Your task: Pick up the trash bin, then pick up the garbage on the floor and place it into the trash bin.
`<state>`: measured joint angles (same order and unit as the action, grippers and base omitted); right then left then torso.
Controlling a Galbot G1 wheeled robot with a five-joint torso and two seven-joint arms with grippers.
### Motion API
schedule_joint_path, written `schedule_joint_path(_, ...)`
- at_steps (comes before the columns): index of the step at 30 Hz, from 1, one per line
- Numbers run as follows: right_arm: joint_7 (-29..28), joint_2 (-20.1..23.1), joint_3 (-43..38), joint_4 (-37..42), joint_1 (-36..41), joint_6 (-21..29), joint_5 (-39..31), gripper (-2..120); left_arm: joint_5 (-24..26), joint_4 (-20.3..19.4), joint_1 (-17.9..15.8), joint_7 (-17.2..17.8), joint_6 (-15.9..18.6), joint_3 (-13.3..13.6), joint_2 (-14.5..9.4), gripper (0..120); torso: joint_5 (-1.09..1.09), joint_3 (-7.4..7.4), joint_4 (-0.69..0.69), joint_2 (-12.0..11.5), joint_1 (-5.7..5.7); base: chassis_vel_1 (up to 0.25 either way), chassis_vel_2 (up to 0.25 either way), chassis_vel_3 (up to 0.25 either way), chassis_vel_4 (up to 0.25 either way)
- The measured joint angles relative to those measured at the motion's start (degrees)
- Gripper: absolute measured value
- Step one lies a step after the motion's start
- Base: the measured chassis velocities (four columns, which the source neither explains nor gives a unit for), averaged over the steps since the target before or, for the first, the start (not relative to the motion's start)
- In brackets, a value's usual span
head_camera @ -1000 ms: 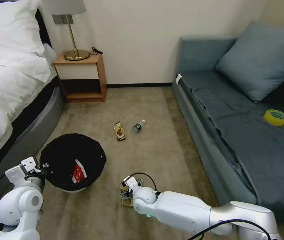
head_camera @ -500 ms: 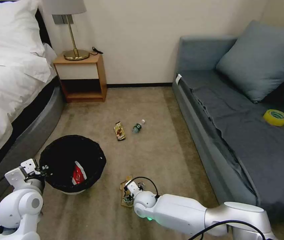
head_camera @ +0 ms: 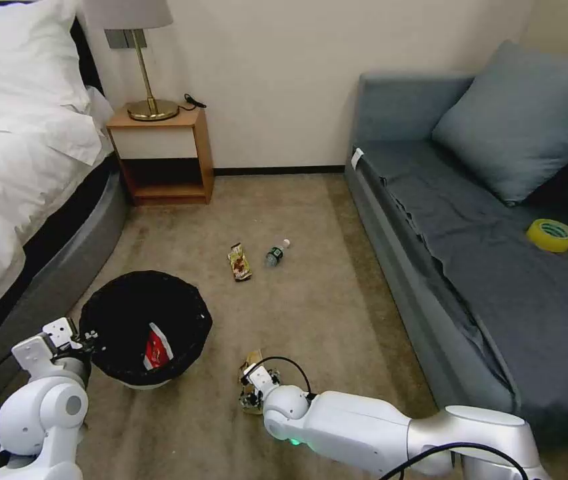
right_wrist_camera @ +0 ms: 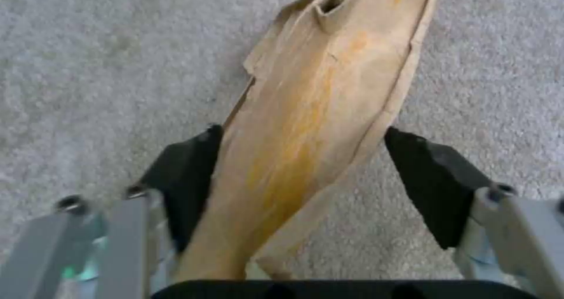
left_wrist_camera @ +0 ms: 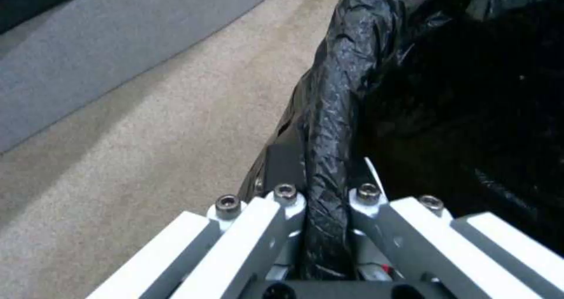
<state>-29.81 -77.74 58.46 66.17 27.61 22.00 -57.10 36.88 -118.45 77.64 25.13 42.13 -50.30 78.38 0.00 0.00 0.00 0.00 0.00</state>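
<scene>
The trash bin [head_camera: 195, 308], white with a black bag over its rim, sits on the carpet at the lower left. My left gripper [head_camera: 88, 336] is shut on its left rim [left_wrist_camera: 329, 127]. A red-white wrapper [head_camera: 156, 347] lies inside the bin. My right gripper [head_camera: 252, 387] is down at the floor and open. Its two black fingers [right_wrist_camera: 187, 175] stand on either side of a piece of garbage, a crumpled brown paper [right_wrist_camera: 320, 92]. Farther off on the carpet lie a brown-yellow snack wrapper [head_camera: 239, 261] and a small green bottle [head_camera: 275, 253].
A bed [head_camera: 11, 173] runs along the left. A wooden nightstand [head_camera: 161, 157] with a lamp stands at the back wall. A grey sofa [head_camera: 471, 267] lines the right side, with a yellow tape roll [head_camera: 551, 235] and a cushion on it.
My right arm has drawn a little nearer and lower, and more of the brown paper shows beyond the gripper. The bin and left gripper have shifted down very slightly.
</scene>
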Motion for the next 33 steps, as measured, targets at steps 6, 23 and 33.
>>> schedule_joint_path(6, 0.26, 0.05, 0.03, -0.44, -0.04, -0.62, 0.7, 46, -0.03, -0.1, -0.03, 0.0, 0.0, 0.11, 0.07, 2, 0.0, 0.0, 0.0, 0.0, 0.0, 0.0, 0.0, 0.0, 0.0)
schedule_joint_path(23, 0.09, 2.23, -1.2, 3.96, -0.36, -1.76, 1.02, 0, -0.12, -0.29, -0.04, -0.01, 0.0, 0.24, 0.25, 2, 0.01, 0.0, 0.0, -0.01, 0.0, 0.0, 0.0, 0.0, 0.0)
schedule_joint_path(33, -2.27, 8.75, -9.9, 15.82, -2.11, -0.7, -0.6, 0, -0.02, -0.01, -0.03, -0.01, 0.0, 0.22, -0.16, 2, 0.02, 0.0, 0.0, -0.01, 0.0, 0.0, 0.0, 0.0, 0.0)
